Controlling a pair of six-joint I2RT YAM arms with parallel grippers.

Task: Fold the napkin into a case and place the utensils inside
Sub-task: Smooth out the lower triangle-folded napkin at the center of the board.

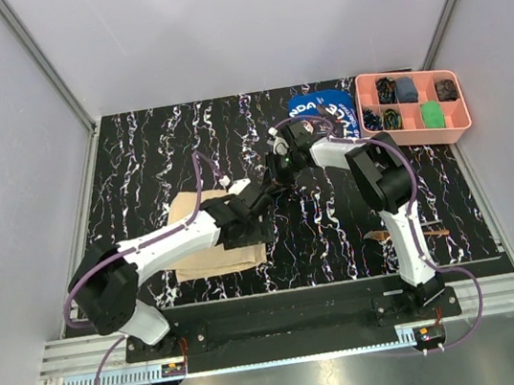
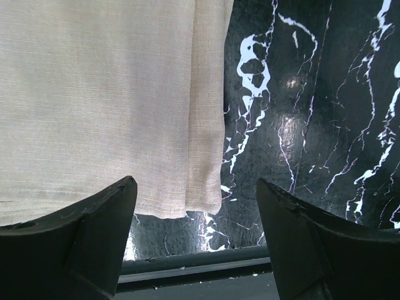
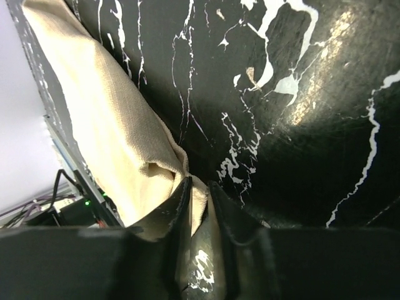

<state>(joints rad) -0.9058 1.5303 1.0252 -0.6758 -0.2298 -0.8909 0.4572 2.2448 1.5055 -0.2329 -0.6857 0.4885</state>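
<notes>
napkin (image 1: 189, 214): it's lying partly folded on the left-middle of the counter (image 1: 135, 153), mostly under the left arm
left gripper (image 2: 197, 187): hanging wide open right over the napkin's edge, gripping nothing
right gripper (image 3: 199, 184): pinching a bunched bit of the napkin, clamping nearly closed on it

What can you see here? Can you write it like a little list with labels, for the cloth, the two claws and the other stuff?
napkin: plain beige cloth, folded in layers, lying on the black marbled table
left gripper: open, hovering over the napkin's edge, holding nothing
right gripper: pinched shut on a bit of the napkin's edge
pink tray: far right corner of the table, small items in its compartments
blue printed cloth: beside the tray, partly hidden by the right arm
</notes>
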